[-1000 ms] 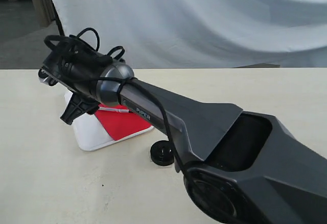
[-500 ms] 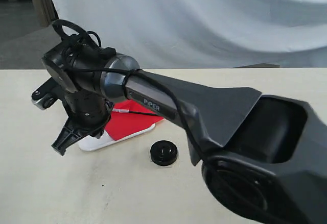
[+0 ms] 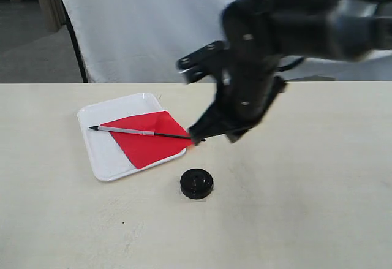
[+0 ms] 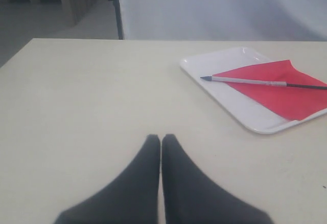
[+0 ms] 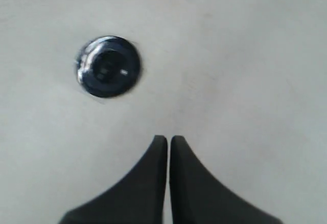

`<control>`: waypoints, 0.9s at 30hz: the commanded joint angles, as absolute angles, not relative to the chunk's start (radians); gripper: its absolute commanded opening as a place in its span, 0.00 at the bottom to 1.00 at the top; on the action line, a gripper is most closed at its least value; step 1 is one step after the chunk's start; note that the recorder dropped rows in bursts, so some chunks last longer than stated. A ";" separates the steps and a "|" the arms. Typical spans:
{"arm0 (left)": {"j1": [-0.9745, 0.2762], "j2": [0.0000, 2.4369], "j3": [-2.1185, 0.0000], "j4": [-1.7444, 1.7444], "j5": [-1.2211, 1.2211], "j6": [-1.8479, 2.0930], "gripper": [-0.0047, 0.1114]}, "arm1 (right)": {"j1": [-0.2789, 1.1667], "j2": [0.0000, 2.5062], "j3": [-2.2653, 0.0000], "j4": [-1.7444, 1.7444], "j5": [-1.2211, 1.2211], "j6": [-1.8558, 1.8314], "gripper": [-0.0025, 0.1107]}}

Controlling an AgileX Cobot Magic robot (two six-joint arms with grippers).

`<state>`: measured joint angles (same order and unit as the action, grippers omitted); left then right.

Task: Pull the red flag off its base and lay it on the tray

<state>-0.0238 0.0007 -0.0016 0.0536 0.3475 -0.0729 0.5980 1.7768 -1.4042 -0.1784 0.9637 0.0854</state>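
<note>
Right claw [image 5: 168,141]: mine, its 2 fingers were pressed together with only a hairline slit between them, and it held nothing.
Left claw [image 4: 161,140]: also mine, its 2 fingers were pressed together the same way and were empty, well apart from the tray.
Red flag [image 3: 150,143]: it lay flat on the tray, off its base, with the cloth spread on both sides of the stick.
Stick [image 3: 131,132]: its pointed black tip faced left and its other black end faced right, and that end and 1 corner of the cloth reached past the tray's right rim.
Tray [image 3: 107,159]: it sat flat on the table, left of centre, with its left half bare.
Base [image 3: 196,183]: it sat alone on the table, near and to the right of the tray, just apart from it, and its centre hole was empty.
Right arm [image 3: 263,54]: it hung above the table to the right of the tray. It was badly blurred in the exterior view, so I could not tell there how close my tips were to the stick's end. My wrist camera showed bare table between them, with nothing touching.
Table [image 3: 306,208]: a pale, matt top.
Backdrop [image 3: 153,30]: a white cloth hung along the far side.
</note>
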 commanded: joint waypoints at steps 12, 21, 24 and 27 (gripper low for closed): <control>-0.021 0.000 0.000 0.052 0.344 -0.075 0.05 | -0.196 1.040 -0.748 -0.121 0.670 0.145 0.05; -0.021 0.000 0.000 0.052 0.344 -0.075 0.05 | -0.140 0.640 -0.536 -0.098 0.365 0.163 0.05; -0.021 0.000 0.000 0.052 0.344 -0.075 0.05 | -0.096 0.526 -0.500 -0.098 0.317 0.164 0.05; -0.021 0.000 0.000 0.052 0.344 -0.075 0.05 | -0.048 0.417 -0.473 -0.097 0.288 0.162 0.05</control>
